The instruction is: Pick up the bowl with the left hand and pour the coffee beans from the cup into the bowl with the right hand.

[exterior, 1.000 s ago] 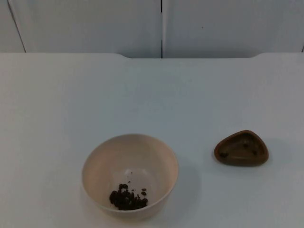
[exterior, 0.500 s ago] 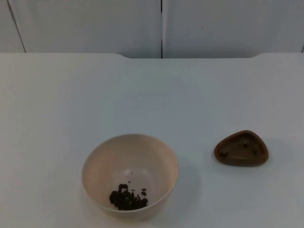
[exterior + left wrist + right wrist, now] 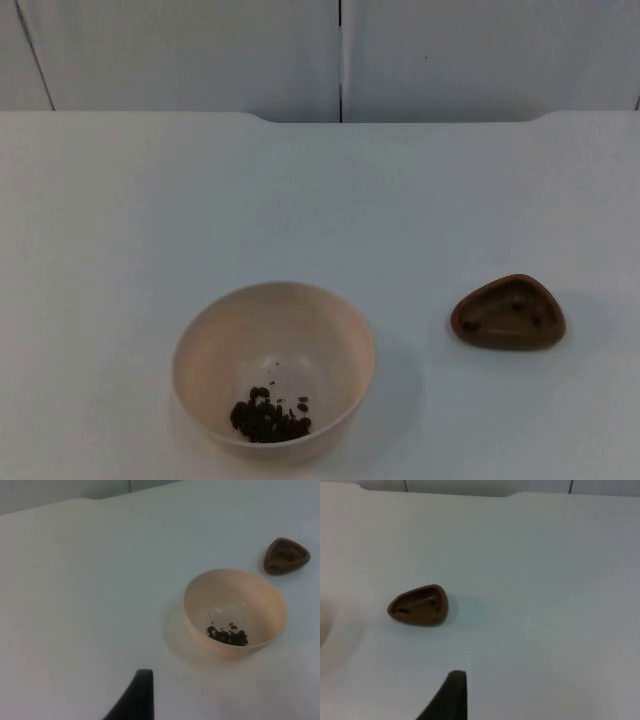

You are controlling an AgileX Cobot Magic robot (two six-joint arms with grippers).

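A cream bowl [image 3: 290, 320] stands upright on the white table near its front edge, with a small heap of coffee beans [image 3: 268, 418] on its floor. To its right and well apart sits a small brown rounded-triangle cup [image 3: 508, 313], upright, with only a few dark beans inside. In the left wrist view my left gripper [image 3: 135, 700] hangs above bare table, a good way short of the bowl [image 3: 250, 595] and its beans [image 3: 227, 636]. My right gripper [image 3: 451, 697] hovers over the table, apart from the cup [image 3: 418, 605]. Neither gripper touches anything.
The grey partition wall [image 3: 340, 55] closes off the table [image 3: 320, 200] at the back. The bowl sits close to the front edge of the top view. Wide bare table lies behind and to both sides of the two objects.
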